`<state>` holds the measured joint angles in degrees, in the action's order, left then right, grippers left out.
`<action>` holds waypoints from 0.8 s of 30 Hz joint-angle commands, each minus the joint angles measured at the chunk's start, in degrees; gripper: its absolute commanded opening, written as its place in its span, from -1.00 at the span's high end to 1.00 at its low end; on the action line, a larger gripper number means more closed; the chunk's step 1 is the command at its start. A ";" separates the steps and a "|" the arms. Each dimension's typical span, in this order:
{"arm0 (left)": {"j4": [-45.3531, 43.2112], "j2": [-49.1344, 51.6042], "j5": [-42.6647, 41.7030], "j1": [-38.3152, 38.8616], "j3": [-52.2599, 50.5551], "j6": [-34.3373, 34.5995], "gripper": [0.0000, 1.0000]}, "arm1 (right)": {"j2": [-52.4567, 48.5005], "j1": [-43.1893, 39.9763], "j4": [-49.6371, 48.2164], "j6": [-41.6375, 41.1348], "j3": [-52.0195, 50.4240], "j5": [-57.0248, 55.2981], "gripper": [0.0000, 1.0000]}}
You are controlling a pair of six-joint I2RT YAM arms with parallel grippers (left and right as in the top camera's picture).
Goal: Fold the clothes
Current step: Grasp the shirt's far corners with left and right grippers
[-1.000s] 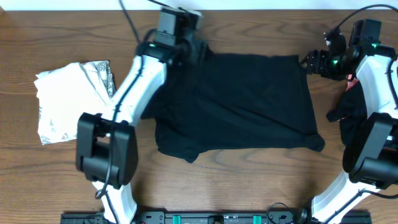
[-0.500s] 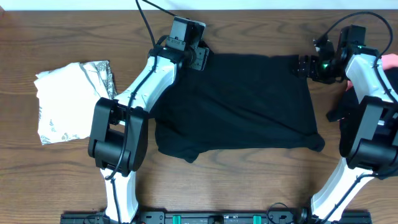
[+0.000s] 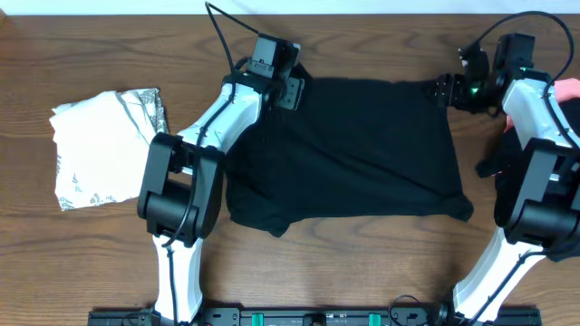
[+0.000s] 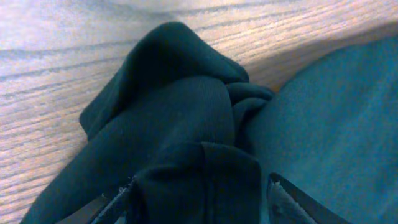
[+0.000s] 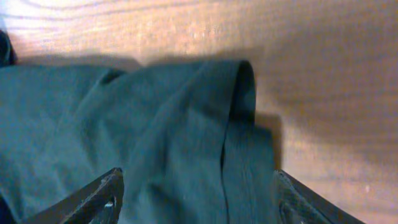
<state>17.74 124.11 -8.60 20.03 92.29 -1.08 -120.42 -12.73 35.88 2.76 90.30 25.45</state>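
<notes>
- Far left, a folded white garment with a grey print [image 3: 100,145] lies by itself on the brown wooden table [image 3: 82,263], right beside the left arm. It looks finished to me.
- The left gripper [image 3: 292,91] is at the far left corner of the black short-sleeved cotton shirt [image 3: 353,154]. In the left wrist view its jaws stand apart on either side of a rumpled bunch of hem and sleeve. The cloth fills the gap, but I see no pinch, so I read the gripper as open around the bunch.
- The black shirt lies spread across the middle of the table, mostly flat. Its near edge is uneven and a sleeve pokes out at the near right.
- I expect the shirt to be light, limp and slack. It will sag between two holds, drag on the wood and crease wherever it bunches. It is not fragile and not slippery.
- I would take hold at the two far corners, biting through the doubled hem rather than a single layer so that it does not slide out.
- The right gripper [image 3: 444,92] is at the far right corner. The right wrist view shows its jaws wide open over a flat folded edge, with nothing clamped.
- At the far right edge sits a pink piece of cloth [image 3: 569,91]. A dark heap [image 3: 506,158] lies beside the right arm, and I cannot tell what it is.
</notes>
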 commanded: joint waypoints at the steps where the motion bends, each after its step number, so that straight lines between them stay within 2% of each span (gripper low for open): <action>1: -0.13 0.35 0.28 0.04 0.68 0.92 -0.30 | -2.62 1.09 -2.12 0.72 0.22 2.01 -0.43; 12: -0.11 0.35 0.26 0.15 0.68 1.81 -0.30 | -9.55 4.55 -11.72 -0.70 0.22 2.67 -0.32; 14: -0.07 0.35 0.26 0.15 0.68 1.81 -0.29 | -10.88 4.96 -12.96 -1.90 0.22 2.62 -0.18; 16: -0.07 0.35 0.26 0.20 0.68 1.81 -0.25 | -11.76 5.05 -13.20 -2.91 0.22 2.51 0.20; 17: -0.09 0.35 0.26 0.20 0.68 1.81 -0.15 | -11.93 5.03 -13.07 -3.41 0.22 2.40 0.44; 19: -0.07 0.35 0.26 0.20 0.68 1.81 0.21 | -12.07 4.94 -12.50 -3.39 0.22 1.64 0.97; 20: -0.04 0.35 0.26 0.20 0.68 1.81 0.34 | -12.04 4.85 -12.46 -3.39 0.22 1.53 0.98; 21: -0.04 0.35 0.26 0.20 0.68 1.81 0.56 | -11.96 4.63 -12.28 -3.39 0.24 1.55 0.97; 22: -0.04 0.35 0.24 0.20 0.68 1.81 0.63 | -11.85 4.42 -12.11 -3.43 0.24 1.55 0.98; 24: 0.02 0.35 0.24 0.20 0.68 1.81 0.88 | -11.61 3.69 -11.72 -3.91 0.24 1.55 0.97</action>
<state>17.72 124.31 -8.47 20.05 92.29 0.71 -130.54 -8.40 23.00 0.19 90.61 27.81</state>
